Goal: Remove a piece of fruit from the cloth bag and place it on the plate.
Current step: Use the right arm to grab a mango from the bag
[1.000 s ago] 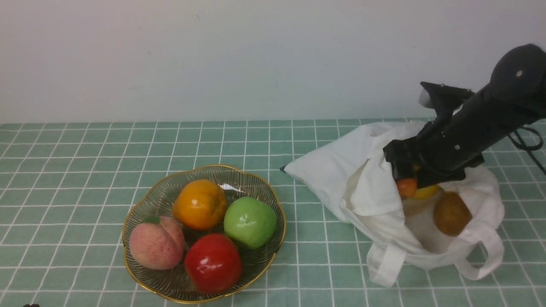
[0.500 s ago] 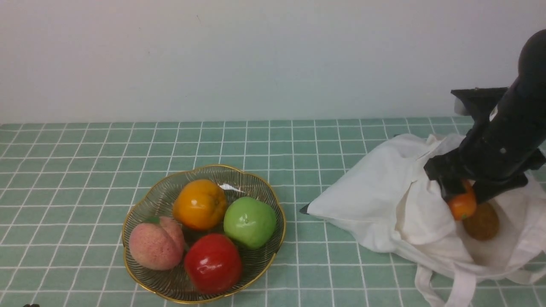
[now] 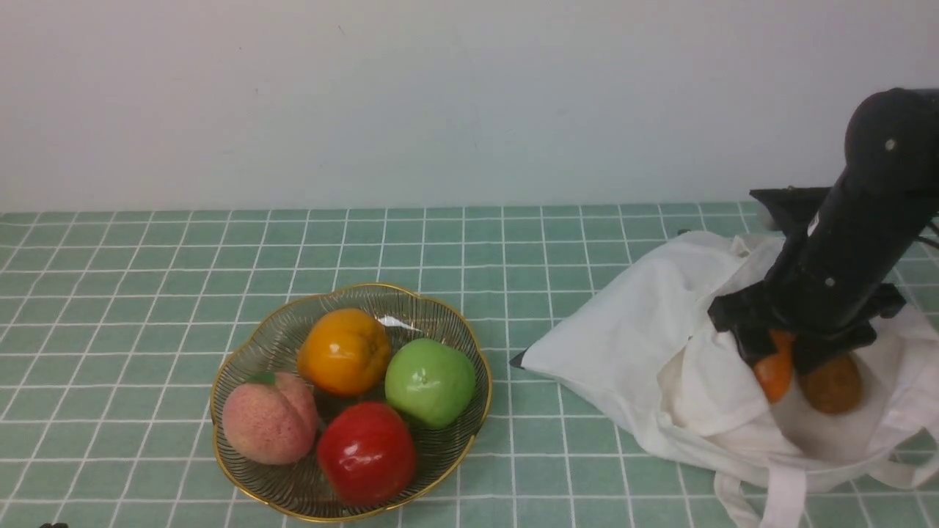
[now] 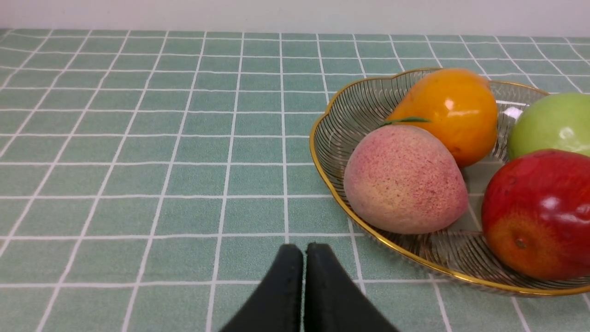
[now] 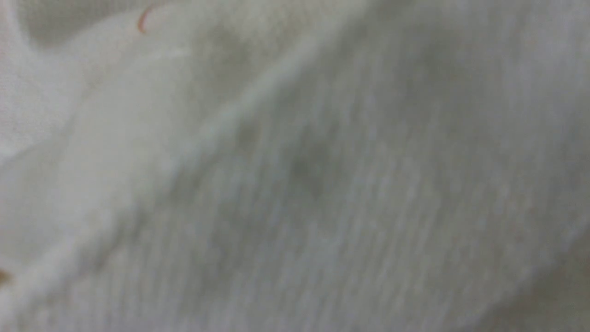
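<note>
- The table [image 3: 147, 293] wears a green cloth checked with thin white lines. A bare stretch of it lies under and ahead of the left gripper [image 4: 304, 251], whose jaws are pressed together.
- The plate [image 3: 220, 411] rests flat on the cloth, near those jaws and just beyond their tips, not touching them. It is well apart from the right gripper [image 3: 781, 363], on the robot's left of its jaws.
- The cloth bag [image 3: 623, 345] lies slumped on the cloth, its open mouth surrounding the right jaws and its body spreading away from them toward the plate, with bare cloth between the two.
</note>
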Available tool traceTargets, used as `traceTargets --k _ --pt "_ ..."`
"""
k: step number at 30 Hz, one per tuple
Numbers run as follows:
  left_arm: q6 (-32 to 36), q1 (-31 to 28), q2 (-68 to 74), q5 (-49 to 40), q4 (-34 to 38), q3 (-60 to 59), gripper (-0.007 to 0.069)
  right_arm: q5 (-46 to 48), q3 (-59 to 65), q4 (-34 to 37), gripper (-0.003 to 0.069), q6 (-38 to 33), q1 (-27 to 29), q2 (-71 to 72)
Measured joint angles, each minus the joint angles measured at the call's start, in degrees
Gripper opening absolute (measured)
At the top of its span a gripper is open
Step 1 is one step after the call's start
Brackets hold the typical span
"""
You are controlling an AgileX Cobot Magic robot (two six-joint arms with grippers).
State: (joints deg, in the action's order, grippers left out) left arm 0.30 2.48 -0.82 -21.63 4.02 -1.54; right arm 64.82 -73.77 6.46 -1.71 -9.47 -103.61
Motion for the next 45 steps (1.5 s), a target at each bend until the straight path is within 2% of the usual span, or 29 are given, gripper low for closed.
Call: traceTargets --k 5,9,14,22,33,39,45 --pt "0.0 0.0 0.0 0.0 0.0 0.0 -0.0008 -2.87 0.0 -0.73 0.0573 0.17 0.0 -0.04" --pt "0.0 0.0 0.0 0.0 0.0 0.0 -0.0008 -4.95 0.0 -1.48 0.0597 1.71 0.0 -0.38" --pt "0.0 0.0 0.0 0.0 0.0 0.0 -0.0008 -4.34 0.0 -3.76 0.0534 2.16 0.0 -0.97" --pt "0.0 0.0 0.0 0.0 0.0 0.0 -0.0008 1.36 0.0 -9.08 0.0534 5.22 0.0 3.33" --pt "0.0 0.0 0.0 0.0 0.0 0.0 -0.0008 5.99 0.0 -9.02 0.0534 7.15 0.0 12.23" --pt "0.0 0.0 0.0 0.0 0.0 0.0 -0.0008 6.0 1.49 -6.13 0.0534 6.56 0.0 11.99" --pt "0.0 0.0 0.0 0.0 0.0 0.0 -0.0008 5.49 6.38 -6.46 0.0534 6.02 0.0 8.79"
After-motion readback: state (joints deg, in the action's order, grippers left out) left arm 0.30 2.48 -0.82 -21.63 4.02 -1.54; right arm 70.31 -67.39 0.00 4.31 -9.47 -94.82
